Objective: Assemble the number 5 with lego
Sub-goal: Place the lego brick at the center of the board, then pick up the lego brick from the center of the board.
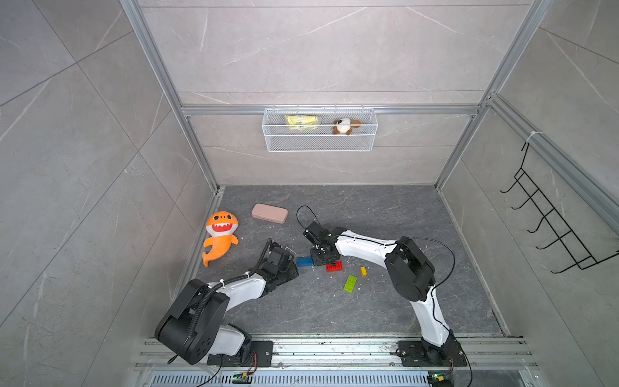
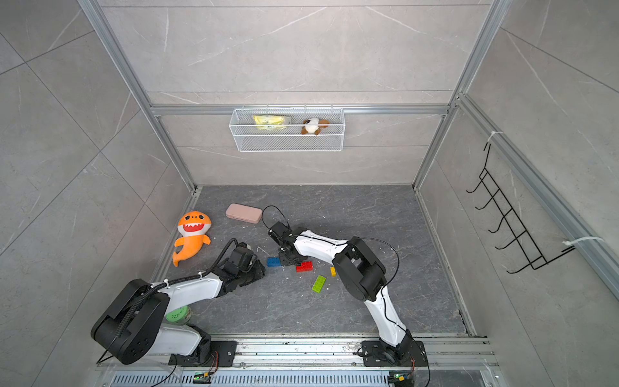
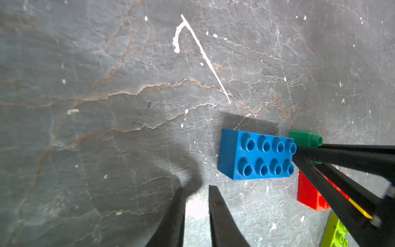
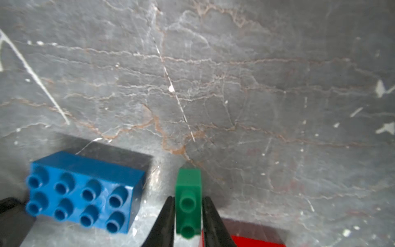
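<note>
The lego bricks lie loose on the dark floor. In both top views the blue brick point(image 1: 304, 261) point(image 2: 273, 261) lies studs up just left of the red brick point(image 1: 334, 266), with the yellow brick point(image 1: 363, 271) and the lime green brick point(image 1: 350, 283) further right. My right gripper point(image 4: 188, 198) is shut on the small dark green brick point(image 4: 188, 181), low between the blue brick point(image 4: 83, 188) and the red one point(image 4: 256, 241). My left gripper point(image 3: 195, 188) hangs close beside the blue brick point(image 3: 256, 157), fingers slightly apart with nothing between them. No number 5 stands assembled.
A pink rounded case point(image 1: 269, 213) and an orange shark plush point(image 1: 221, 236) lie at the back left of the floor. A white wire basket point(image 1: 320, 129) hangs on the back wall, and a black hook rack point(image 1: 549, 217) on the right wall. Aluminium frame rails border the floor.
</note>
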Action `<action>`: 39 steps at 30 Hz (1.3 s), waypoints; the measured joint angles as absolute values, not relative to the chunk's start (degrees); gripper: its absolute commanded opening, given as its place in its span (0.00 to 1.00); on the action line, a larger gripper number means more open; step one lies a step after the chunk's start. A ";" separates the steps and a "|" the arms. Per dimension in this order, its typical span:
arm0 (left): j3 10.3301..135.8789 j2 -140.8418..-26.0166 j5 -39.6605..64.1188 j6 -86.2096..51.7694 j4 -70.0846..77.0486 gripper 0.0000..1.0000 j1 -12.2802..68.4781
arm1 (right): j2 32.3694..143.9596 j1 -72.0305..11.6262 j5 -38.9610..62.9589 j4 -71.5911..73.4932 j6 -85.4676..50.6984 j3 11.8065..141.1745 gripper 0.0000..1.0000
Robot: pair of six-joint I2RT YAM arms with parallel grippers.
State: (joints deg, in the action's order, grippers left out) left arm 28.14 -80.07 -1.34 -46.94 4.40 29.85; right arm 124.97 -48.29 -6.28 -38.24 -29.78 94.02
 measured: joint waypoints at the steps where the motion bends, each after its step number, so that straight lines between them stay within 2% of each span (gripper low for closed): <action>1: 28.14 -80.05 -1.34 -46.94 4.38 0.26 29.85 | 125.16 -48.29 -6.26 -38.41 -29.78 94.28 0.32; 8: 27.92 -79.64 -1.34 -46.94 4.10 0.26 29.85 | 125.19 -48.29 -6.46 -38.87 -29.80 94.85 0.34; 20: 27.94 -79.77 -1.32 -46.94 4.16 0.26 29.85 | 125.19 -48.29 -6.70 -39.20 -28.80 94.96 0.13; 39: 31.88 -86.63 -0.08 -46.72 9.50 0.24 30.24 | 118.10 -48.66 -4.21 -39.20 -28.97 93.69 0.13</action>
